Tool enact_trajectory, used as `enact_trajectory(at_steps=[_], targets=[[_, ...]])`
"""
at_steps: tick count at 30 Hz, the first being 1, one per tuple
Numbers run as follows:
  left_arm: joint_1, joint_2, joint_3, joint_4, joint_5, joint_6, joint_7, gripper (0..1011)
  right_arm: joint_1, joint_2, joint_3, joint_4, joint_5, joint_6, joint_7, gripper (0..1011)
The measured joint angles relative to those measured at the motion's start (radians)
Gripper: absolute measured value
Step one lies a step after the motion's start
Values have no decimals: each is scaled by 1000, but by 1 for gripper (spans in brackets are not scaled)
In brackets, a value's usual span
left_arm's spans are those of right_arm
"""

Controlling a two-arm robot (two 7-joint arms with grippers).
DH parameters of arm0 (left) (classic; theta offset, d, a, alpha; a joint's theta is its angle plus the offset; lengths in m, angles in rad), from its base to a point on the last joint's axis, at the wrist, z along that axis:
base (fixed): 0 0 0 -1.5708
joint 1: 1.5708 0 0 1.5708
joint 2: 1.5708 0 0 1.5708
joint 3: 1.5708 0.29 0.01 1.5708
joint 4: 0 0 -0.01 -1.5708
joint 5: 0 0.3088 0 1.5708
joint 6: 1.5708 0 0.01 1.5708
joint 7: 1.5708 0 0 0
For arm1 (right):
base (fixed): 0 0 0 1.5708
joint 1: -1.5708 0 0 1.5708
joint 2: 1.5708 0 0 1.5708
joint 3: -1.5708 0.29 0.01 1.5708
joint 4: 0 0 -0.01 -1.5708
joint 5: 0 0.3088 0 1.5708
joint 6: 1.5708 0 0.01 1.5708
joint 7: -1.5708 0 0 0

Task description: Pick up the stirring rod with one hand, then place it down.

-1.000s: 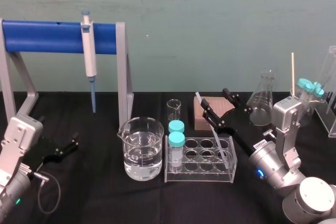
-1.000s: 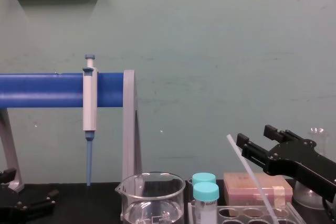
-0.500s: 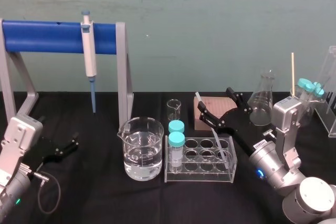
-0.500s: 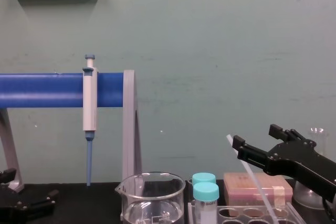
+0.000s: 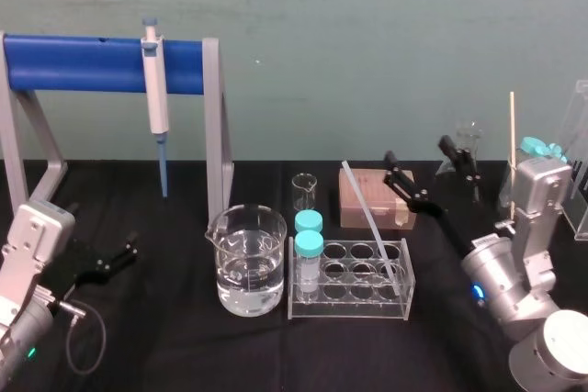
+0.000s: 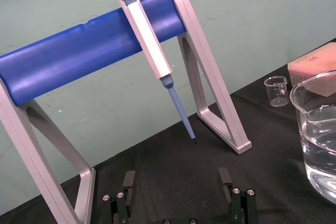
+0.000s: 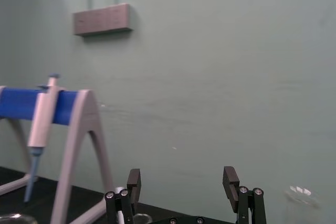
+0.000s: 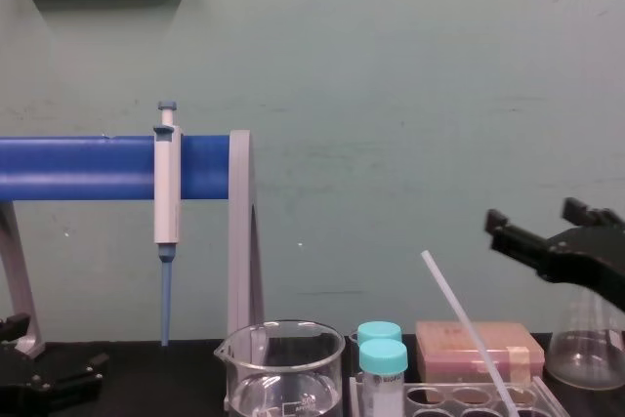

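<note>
Claws on both arms gape wide with nothing between their fingers. The right claw [image 5: 415, 150] hangs raised above the desk [image 5: 184, 341], to the right of the stirring rod [image 5: 365, 211] and apart from it, in front of a glass flask [image 8: 584, 354]. The stirring rod stands tilted in a clear rack [image 5: 349, 303], its lower end down in a right-hand hole and its upper end leaning back to the left, before a brown box [image 5: 367, 192]. Two teal-capped tubes [image 5: 309, 243] stand at the rack's left end, beside a beaker [image 5: 246, 263] of water. The left claw [image 6: 177, 178] sits low at the desk's left, near a stand [image 5: 83, 63] with a hanging pipette [image 5: 157, 103].
</note>
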Motion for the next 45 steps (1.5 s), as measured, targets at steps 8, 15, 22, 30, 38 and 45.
enact_trajectory(at_steps=[8, 15, 22, 30, 38, 45], targets=[[0, 0, 0, 0, 0, 0, 0, 1000, -76, 5, 47, -100, -2, 138, -63, 1000], [0, 0, 0, 0, 0, 0, 0, 1000, -130, 16, 61, -143, -7, 252, -86, 1000], [0, 0, 0, 0, 0, 0, 0, 1000, -139, 17, 63, -149, -8, 267, -89, 1000], [0, 0, 0, 0, 0, 0, 0, 1000, -136, 16, 63, -148, -8, 261, -89, 1000], [0, 0, 0, 0, 0, 0, 0, 1000, -134, 16, 62, -146, -8, 259, -88, 1000], [0, 0, 0, 0, 0, 0, 0, 1000, -134, 16, 61, -146, -8, 257, -88, 1000]])
